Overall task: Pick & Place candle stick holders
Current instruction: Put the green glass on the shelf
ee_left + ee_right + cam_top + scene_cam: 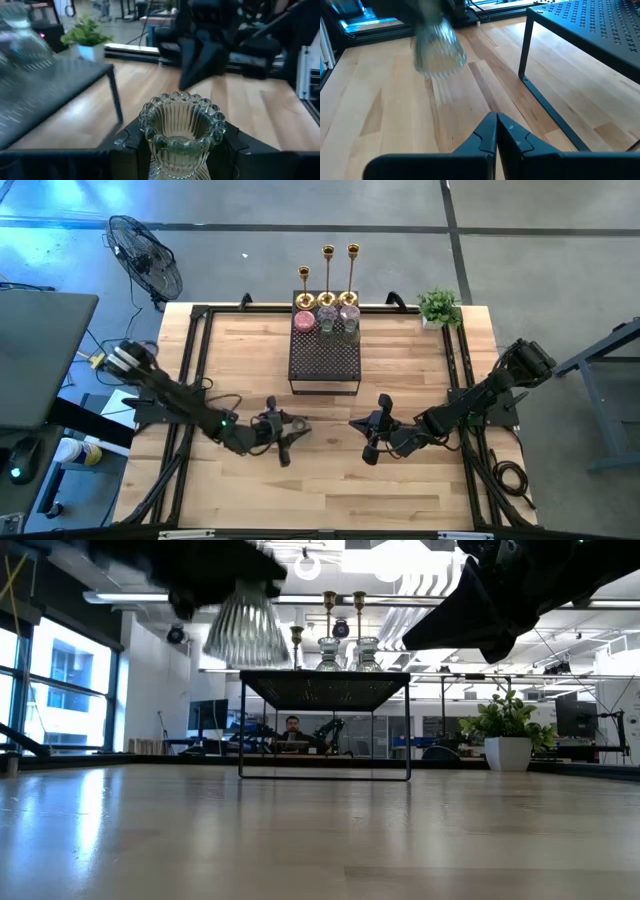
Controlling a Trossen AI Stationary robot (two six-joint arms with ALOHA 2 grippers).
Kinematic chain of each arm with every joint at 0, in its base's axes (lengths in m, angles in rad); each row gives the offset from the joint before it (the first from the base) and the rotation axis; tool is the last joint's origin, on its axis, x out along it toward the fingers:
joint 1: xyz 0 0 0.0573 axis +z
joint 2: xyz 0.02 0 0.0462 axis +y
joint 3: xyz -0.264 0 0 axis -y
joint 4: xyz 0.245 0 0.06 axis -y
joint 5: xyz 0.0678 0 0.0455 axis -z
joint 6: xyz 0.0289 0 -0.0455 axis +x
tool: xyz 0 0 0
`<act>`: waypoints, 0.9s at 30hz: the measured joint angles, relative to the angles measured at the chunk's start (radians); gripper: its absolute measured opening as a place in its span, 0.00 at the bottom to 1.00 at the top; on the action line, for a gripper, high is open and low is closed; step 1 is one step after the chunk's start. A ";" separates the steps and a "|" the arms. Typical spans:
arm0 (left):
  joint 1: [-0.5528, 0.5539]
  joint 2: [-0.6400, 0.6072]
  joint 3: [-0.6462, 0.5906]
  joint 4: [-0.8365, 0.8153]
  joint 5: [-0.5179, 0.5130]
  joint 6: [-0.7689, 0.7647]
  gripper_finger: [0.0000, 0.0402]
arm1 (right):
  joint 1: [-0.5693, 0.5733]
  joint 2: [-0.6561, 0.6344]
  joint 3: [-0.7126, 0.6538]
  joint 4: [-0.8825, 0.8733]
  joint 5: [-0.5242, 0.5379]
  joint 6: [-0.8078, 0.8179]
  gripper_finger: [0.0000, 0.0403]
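The pale wooden table point(330, 480) lies bare across its near half, open to passage in front of both arms. At the far middle stands the black mesh rectangular stand point(324, 360), raised on thin legs with a low gap beneath its top. Its far end is crowded with small glass cups point(325, 319), and three slim gold candlesticks point(329, 275) rise just behind. A small green potted plant point(438, 307) occupies the far right corner. Between stand and plant the table is open. The left gripper point(280, 430), holding a ribbed clear glass cup point(182, 131), and the right gripper point(373, 442), fingers pressed together, hang near each other above the table, a narrow lane between them.
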 joint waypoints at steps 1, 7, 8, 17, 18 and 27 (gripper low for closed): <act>0.003 -0.036 0.021 -0.062 -0.001 0.008 0.32 | 0.000 0.000 0.000 0.000 0.000 0.002 0.00; 0.131 -0.220 0.079 -0.300 -0.001 0.048 0.32 | 0.010 0.000 0.000 -0.002 0.000 0.001 0.00; 0.166 -0.242 0.080 -0.312 0.023 0.051 0.32 | 0.013 0.000 0.000 -0.002 0.000 0.001 0.00; 0.518 -0.288 0.079 -0.356 0.268 0.080 0.32 | 0.013 0.000 0.000 -0.009 0.008 -0.002 0.00; 0.549 -0.285 0.079 -0.352 0.297 0.080 0.32 | 0.013 0.000 0.000 -0.009 0.008 -0.002 0.00; 0.682 -0.246 0.078 -0.331 0.415 0.108 0.32 | 0.013 0.000 0.000 -0.009 0.008 -0.006 0.00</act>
